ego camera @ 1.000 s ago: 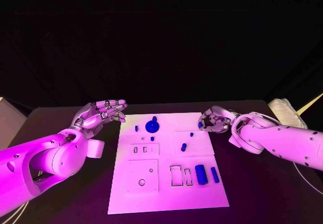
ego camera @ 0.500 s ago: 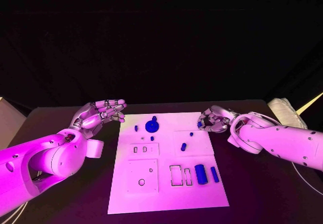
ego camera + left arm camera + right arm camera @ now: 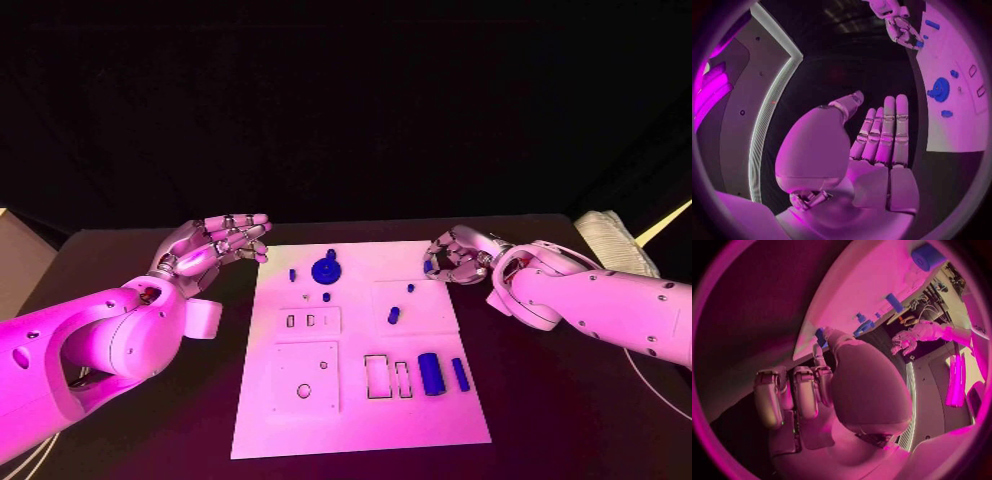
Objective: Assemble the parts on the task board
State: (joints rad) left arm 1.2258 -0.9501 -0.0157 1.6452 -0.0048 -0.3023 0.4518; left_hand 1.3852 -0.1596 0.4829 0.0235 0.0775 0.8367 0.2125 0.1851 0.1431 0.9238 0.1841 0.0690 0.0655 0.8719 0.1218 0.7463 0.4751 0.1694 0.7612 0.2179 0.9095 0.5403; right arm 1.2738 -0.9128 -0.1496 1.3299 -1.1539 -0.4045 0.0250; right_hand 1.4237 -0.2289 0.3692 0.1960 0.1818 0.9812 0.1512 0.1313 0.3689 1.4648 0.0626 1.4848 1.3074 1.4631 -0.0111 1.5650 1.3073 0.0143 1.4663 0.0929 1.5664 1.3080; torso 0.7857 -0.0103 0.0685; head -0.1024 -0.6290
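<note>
Hovering just off the task board's far left corner, the left hand is open — fingers straight and side by side, holding nothing. The right hand sits at the board's far right corner with fingers curled in, pinching a small blue part at the fingertips. On the board lie a round blue disc, a short peg and two blue cylinders near the cut-out slots — all on the black counter.
</note>
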